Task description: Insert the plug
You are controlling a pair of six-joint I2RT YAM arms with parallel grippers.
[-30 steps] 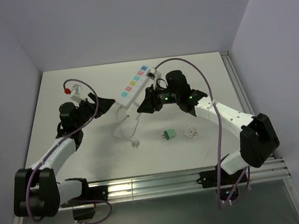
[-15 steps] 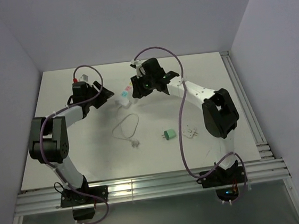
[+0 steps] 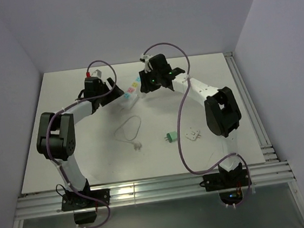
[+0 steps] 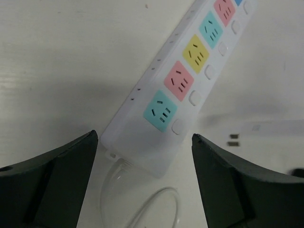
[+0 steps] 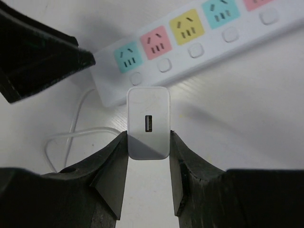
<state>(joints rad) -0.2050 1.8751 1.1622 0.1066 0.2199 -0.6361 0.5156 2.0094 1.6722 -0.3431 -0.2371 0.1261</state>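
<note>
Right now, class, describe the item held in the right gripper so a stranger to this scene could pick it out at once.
On the white table, find the power strip with coloured sockets at the far middle. Just beside its cable end, the right gripper clamps a small white charger. Unlike the green plug and white adapter lying loose, it shows one USB port.

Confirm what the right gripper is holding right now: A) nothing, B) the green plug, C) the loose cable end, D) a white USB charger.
D: in the right wrist view the right gripper has its fingers pressed against both sides of the white USB charger, port facing the camera, just short of the power strip. The green plug lies apart from both arms, ungripped.
</note>
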